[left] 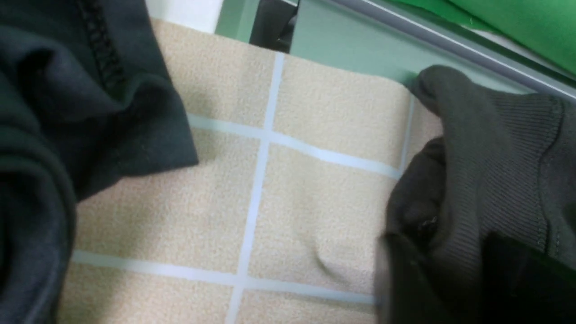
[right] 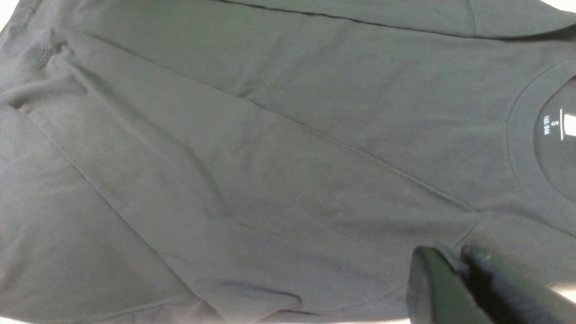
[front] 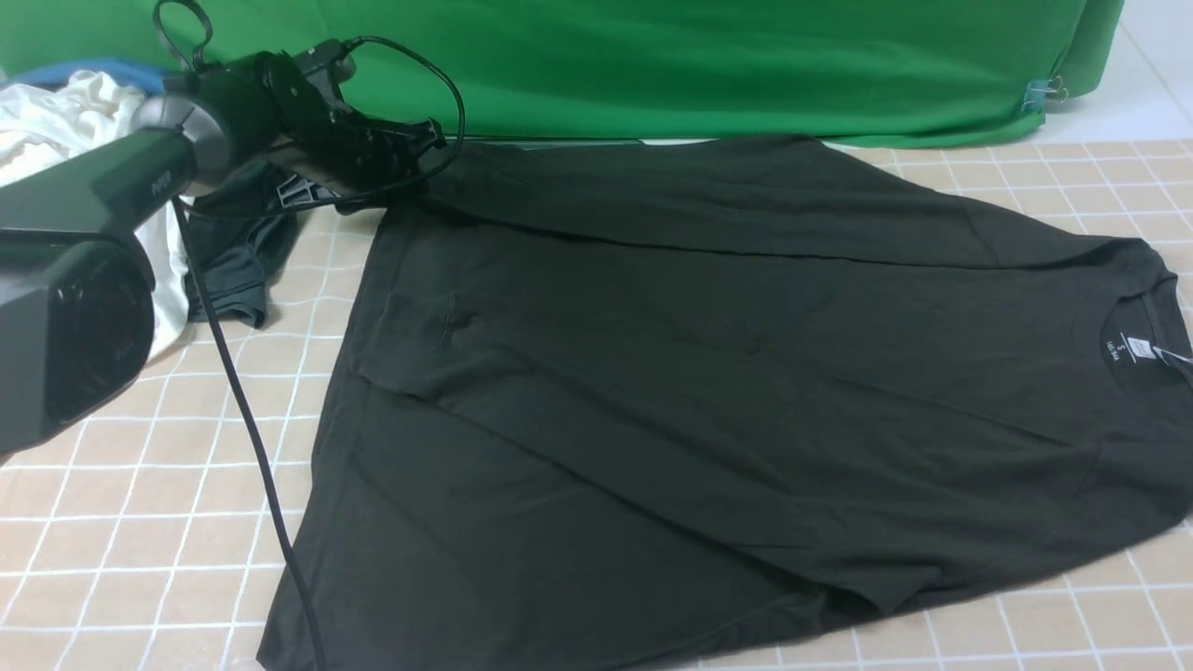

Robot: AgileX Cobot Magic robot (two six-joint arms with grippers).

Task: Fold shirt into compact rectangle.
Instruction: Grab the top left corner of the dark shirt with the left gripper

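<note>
Currently, neck label (right: 554, 128) reads "S"; L claw (front: 421, 140) low at shirt (front: 708, 391) corner, jaw state unclear; R claw (right: 452, 255) tips together, shirt beneath it.

The table (front: 121, 485) is covered by a beige cloth ruled in a white grid, and 3 garments lie on it. The black shirt (front: 708, 391) is spread flat over most of it, collar to the right. Just left of the shirt's far corner lies a crumpled grey garment (front: 238, 266). A white garment (front: 56, 121) lies further left. A green cloth (front: 708, 65) borders the table behind the shirt.
</note>
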